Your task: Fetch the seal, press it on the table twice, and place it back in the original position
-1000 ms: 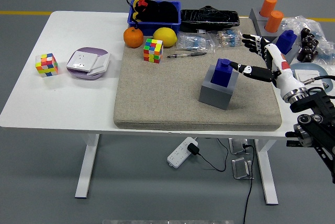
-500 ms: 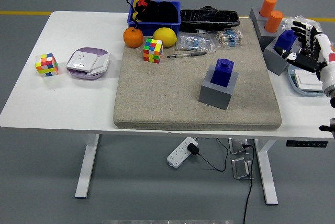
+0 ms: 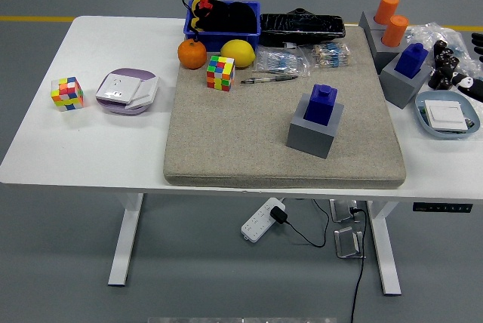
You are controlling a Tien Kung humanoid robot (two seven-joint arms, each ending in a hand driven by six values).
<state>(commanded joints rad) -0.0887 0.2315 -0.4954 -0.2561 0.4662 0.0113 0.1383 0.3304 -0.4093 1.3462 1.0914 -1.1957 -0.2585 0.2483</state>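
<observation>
A blue seal (image 3: 324,104) stands upright in a grey block holder (image 3: 311,134) on the beige mat (image 3: 226,134), right of its middle. Nothing touches it. Only the fingertips of my right hand (image 3: 475,60) show at the picture's right edge, well to the right of the seal. They are spread and hold nothing. A second blue seal (image 3: 412,59) sits in another grey holder (image 3: 398,87) at the mat's right side. My left arm is out of the picture.
Two orange seals (image 3: 391,19) stand at the back right. A blue bin (image 3: 223,35), an orange (image 3: 192,53), a lemon (image 3: 237,52), a colour cube (image 3: 220,72) and a pen (image 3: 269,78) line the mat's far edge. A grey dish (image 3: 447,115) lies right; a cube (image 3: 66,93) and socket (image 3: 126,90) left.
My right hand has drawn back from beside the blue seal to the right, almost out of the picture. The seal and its holder have not moved.
</observation>
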